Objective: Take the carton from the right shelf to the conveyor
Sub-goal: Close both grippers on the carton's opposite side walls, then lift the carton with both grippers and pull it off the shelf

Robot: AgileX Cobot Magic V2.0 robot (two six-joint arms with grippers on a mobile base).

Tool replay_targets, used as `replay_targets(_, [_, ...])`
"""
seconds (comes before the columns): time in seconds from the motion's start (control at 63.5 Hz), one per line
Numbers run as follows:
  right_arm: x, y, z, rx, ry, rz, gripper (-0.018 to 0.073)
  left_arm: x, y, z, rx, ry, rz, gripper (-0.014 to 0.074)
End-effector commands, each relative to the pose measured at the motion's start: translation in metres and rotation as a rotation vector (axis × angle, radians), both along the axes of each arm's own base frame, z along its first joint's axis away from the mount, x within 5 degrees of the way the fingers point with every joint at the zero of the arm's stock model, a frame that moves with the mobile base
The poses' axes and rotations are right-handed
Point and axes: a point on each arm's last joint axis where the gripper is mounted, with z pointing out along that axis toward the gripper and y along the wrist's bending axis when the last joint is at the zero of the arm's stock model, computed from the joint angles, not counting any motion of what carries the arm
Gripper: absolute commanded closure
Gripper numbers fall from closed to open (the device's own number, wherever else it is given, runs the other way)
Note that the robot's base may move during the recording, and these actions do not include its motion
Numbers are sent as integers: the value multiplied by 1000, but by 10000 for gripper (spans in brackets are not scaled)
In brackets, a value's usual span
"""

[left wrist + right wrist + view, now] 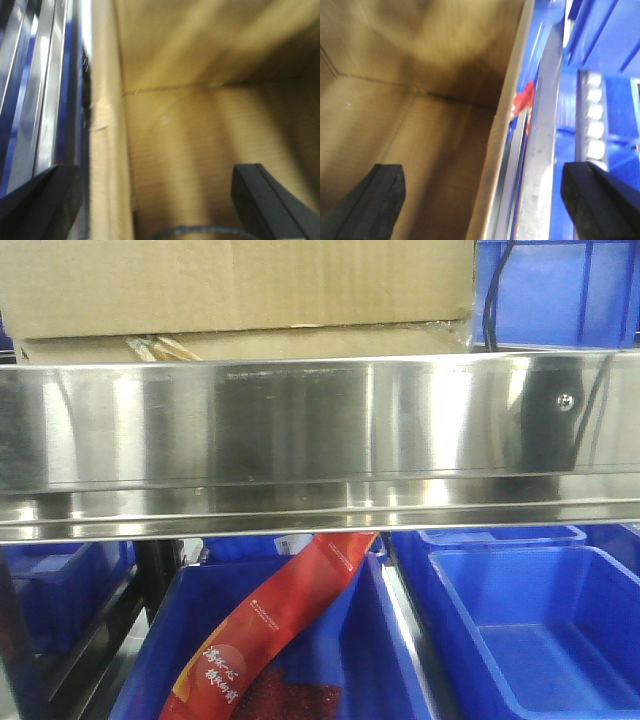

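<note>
Front view: a blue bin (60,580) is seen at lower left, under the steel shelf (300,430). The carton (240,285) is set on top of that shelf, left of centre, behind its front edge. Below, a red packet (270,625) is laid slanted in the middle bin (340,680), with another bin (530,640) to the right. A blue crate (560,290) and a black cable (493,295) are seen at upper right, beside the carton.

Left wrist view: the left gripper (155,205) is spread wide. The carton's side wall is straddled, one finger (40,200) outside by the steel, the other inside the open carton. Contact cannot be told.

Right wrist view: the right gripper (482,200) is also spread wide across the opposite wall, one finger (365,200) inside.
</note>
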Motion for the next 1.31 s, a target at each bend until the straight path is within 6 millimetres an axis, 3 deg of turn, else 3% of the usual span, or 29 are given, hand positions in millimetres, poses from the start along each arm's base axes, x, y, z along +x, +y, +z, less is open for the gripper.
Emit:
replay_targets(0.0, [4, 2, -2, 0, -13, -2, 52, 2, 4, -1, -12, 10, 17, 91])
replay_targets(0.268, [9, 5, -9, -4, 5, 0, 58, 5, 2, -6, -19, 31, 15, 93])
replay_targets(0.394, [9, 5, -9, -4, 5, 0, 172, 5, 2, -7, -17, 40, 17, 153])
replay_targets(0.52, [9, 5, -9, -4, 5, 0, 474, 5, 3, -7, -17, 44, 17, 384])
replay_targets(0.598, [9, 5, -9, -3, 6, -1, 652, 5, 3, -7, -13, 43, 18, 624])
replay_targets(0.614, [9, 5, -9, 1, 8, -5, 648, 5, 3, -7, -13, 43, 18, 648])
replay_targets(0.693, [9, 5, -9, 4, 9, -8, 619, 5, 3, -7, -11, 40, 19, 590])
replay_targets(0.866, [4, 3, -3, 15, -3, -12, 619, 1, 5, 0, 0, 26, 26, 607])
replay_targets(1.055, [-18, -8, 28, 51, -68, -17, 619, -26, 10, 41, -23, -42, 32, 608])
replay_targets(1.165, [-40, -15, 53, 80, -126, -10, 619, -45, 12, 73, -46, -148, 27, 613])
replay_targets(1.291, [-66, -20, 77, 131, -171, 7, 619, -69, 9, 91, -59, -203, 0, 613])
